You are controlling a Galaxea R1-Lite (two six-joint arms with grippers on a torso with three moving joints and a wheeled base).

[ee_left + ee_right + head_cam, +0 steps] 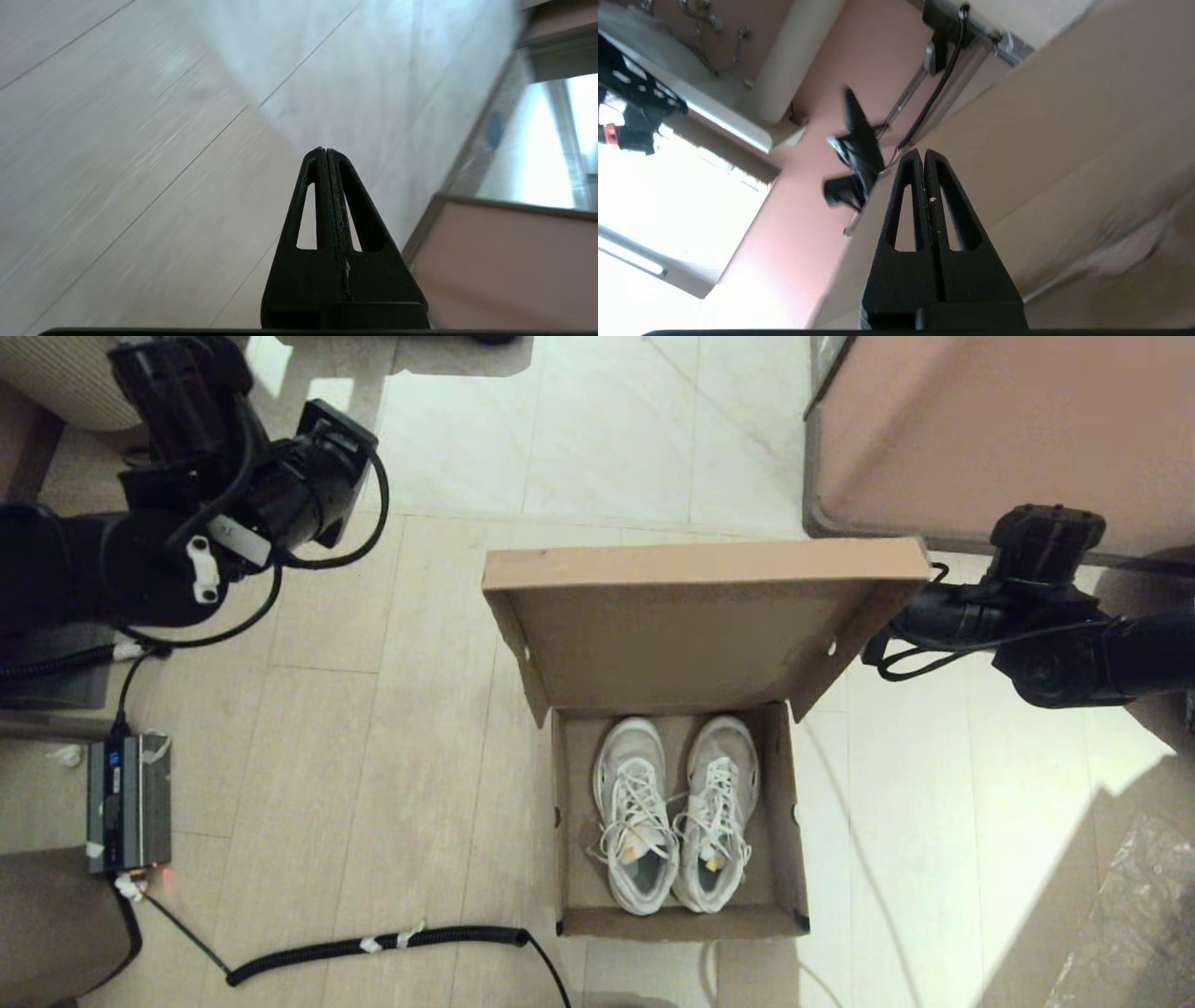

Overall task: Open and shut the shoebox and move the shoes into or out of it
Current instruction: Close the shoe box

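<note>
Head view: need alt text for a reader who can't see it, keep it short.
An open brown shoebox sits on the floor with its lid raised at the far side and a pair of white shoes side by side inside. The right gripper reaches in by the lid's right edge; the left arm is raised off to the left, clear of the box.

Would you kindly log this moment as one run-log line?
shoebox: lid up | shoes: inside, side by side | right gripper: jaws shut, behind lid | left gripper: jaws shut, away over floor
</note>
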